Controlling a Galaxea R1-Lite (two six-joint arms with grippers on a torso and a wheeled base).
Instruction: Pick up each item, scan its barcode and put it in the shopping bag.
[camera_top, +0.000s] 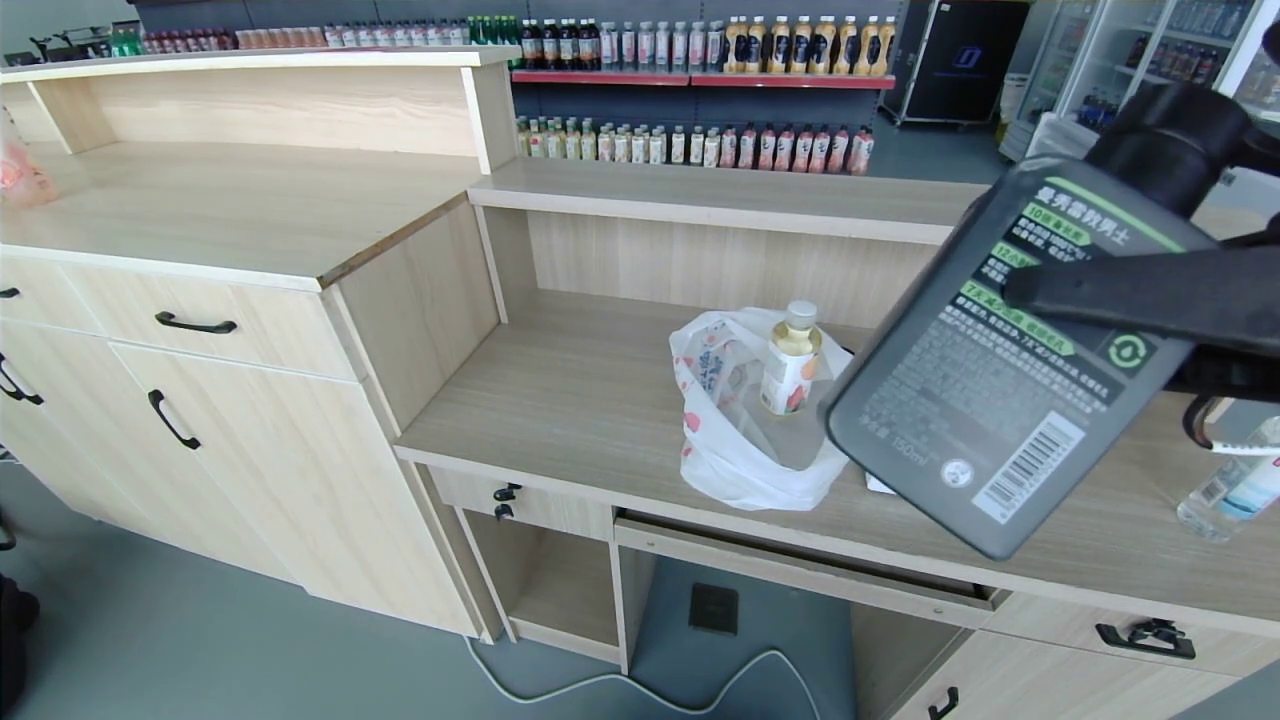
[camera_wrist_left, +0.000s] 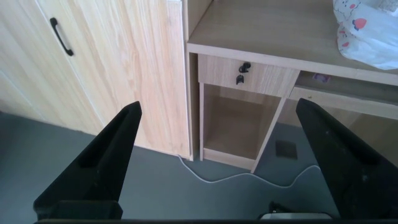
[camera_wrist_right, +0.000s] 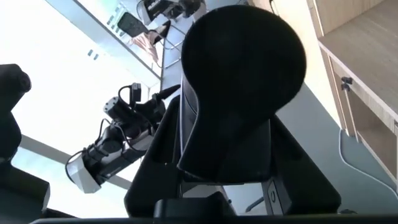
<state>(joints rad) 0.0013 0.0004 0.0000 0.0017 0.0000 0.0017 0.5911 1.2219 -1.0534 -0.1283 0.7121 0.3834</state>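
1. Holding the dark grey bottle (camera_top: 1000, 400) high and close to the head camera, the right gripper (camera_top: 1060, 290) is clamped on it, one black finger lying across the label below the black cap.
2. The bottle is tilted, cap up and to the right, with the barcode (camera_top: 1030, 465) at its lower end facing the camera.
3. In the right wrist view the bottle's cap (camera_wrist_right: 242, 81) stands up between that gripper's fingers (camera_wrist_right: 230, 180).
4. The white shopping bag (camera_top: 730, 460) sits open on the lower wooden counter (camera_top: 580, 400); a drink bottle with a cream cap (camera_top: 790, 365) stands upright inside it.
5. The raised bottle blocks the bag's right side and part of the counter behind it in the head view.
6. A clear water bottle (camera_top: 1235, 485) stands upright on the counter at the far right, well apart from the bag.
7. The left gripper (camera_wrist_left: 217, 106) is held up, pointing nearly level, in front of the counter, its fingers (camera_wrist_left: 99, 168) spread wide with nothing between them.
8. Beyond those fingers are a tall cabinet door (camera_wrist_left: 112, 62), a small drawer with a key in its lock (camera_wrist_left: 249, 71), a white cable (camera_wrist_left: 249, 177) on the floor and a corner of the bag (camera_wrist_left: 367, 37) above.
9. Shelves of bottled drinks (camera_top: 700, 45) line the wall behind the counter.
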